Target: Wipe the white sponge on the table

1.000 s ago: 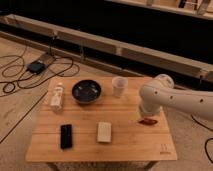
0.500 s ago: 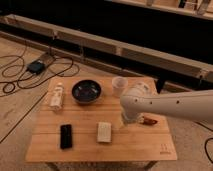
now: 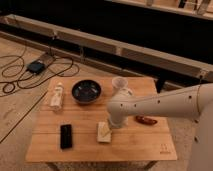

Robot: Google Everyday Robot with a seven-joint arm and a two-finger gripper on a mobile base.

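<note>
**Arm swung across toward 9 o'clock, claw down at the sponge**

Half a second before, the white arm (image 3: pixel 160 102) had reached less far across the bench (image 3: pixel 145 145). At this moment it had swung further toward 9 o'clock and lower, which put the claw (image 3: pixel 114 124) just at the 2 o'clock corner of the white sponge (image 3: pixel 104 132). The claw stood spread wide and appeared to grip nothing. Whether it touched the sponge could not be told.

By size, the count ran:
- One bench.
- One arm, entering from 3 o'clock.
- One black bowl (image 3: pixel 86 91) at 11 o'clock of the bench's middle.
- One white bottle (image 3: pixel 57 96) lying on its side at 10 o'clock.
- One black phone (image 3: pixel 66 136) at 8 o'clock.
- One white sponge lying flat at 6 o'clock, near the front edge.
- One translucent cup (image 3: pixel 119 83) at 1 o'clock.
- One small reddish object (image 3: pixel 145 120) at 3 o'clock.

The step in hand looked like the approach, with grasping and wiping not yet begun. The next move probably called for centring the claw over the sponge by a short shift toward 8 o'clock. After that it would need to close on the sponge and press it flat before any stroke, keeping clear of the phone.
</note>
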